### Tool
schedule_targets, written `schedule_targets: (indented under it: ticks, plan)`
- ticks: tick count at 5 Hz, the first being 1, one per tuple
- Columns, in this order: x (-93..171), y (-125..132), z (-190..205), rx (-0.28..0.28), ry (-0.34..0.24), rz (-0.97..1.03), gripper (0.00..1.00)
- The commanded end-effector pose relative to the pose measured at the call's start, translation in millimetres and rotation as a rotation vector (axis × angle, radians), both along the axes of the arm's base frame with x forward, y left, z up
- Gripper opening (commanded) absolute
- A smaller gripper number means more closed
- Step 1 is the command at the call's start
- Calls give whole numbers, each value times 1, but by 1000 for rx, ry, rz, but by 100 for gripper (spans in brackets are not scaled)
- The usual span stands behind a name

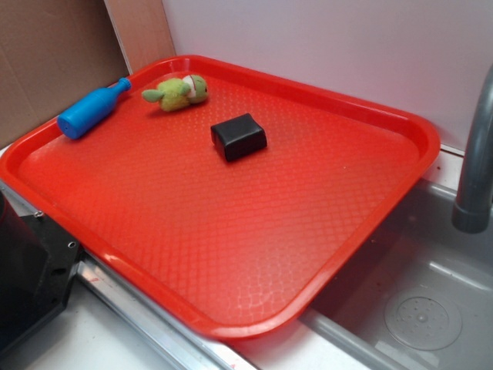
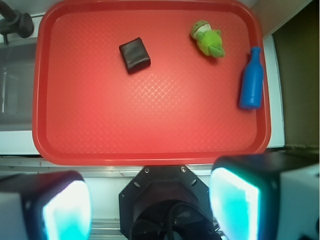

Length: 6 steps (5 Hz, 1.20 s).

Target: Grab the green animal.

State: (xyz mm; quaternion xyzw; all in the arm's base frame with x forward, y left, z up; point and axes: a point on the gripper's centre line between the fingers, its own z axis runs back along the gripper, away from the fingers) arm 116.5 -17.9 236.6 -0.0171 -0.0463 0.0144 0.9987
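The green animal (image 1: 179, 92) (image 2: 207, 38), a small yellow-green plush with a darker head and a white-red patch, lies near the far edge of the red tray (image 1: 400, 123) (image 2: 150, 155). In the wrist view my gripper (image 2: 150, 207) is high above the tray's near edge, far from the plush. Its two fingers (image 2: 235, 207) stand wide apart with nothing between them, so it is open. The exterior view does not show the gripper.
A black rectangular block (image 1: 239, 136) (image 2: 134, 54) lies on the tray near the plush. A blue plastic bottle (image 1: 91, 110) (image 2: 251, 80) rests on its side by the tray's rim. A grey faucet (image 1: 476, 154) and sink (image 1: 416, 308) flank the tray. The robot's black base (image 2: 165, 200) is below the gripper.
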Motion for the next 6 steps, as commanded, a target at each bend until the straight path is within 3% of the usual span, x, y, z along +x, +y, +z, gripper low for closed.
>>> schedule_targets:
  ticks: [1,3,4,5,6]
  plan:
    - [0,0,0,0,0,0,100]
    - [18,38,-31,77,-110,80,100]
    - [35,64,-55,93,-132,4,100]
    - [53,83,-78,88,-238,-25,100]
    - [80,95,-103,90,-300,-38,100]
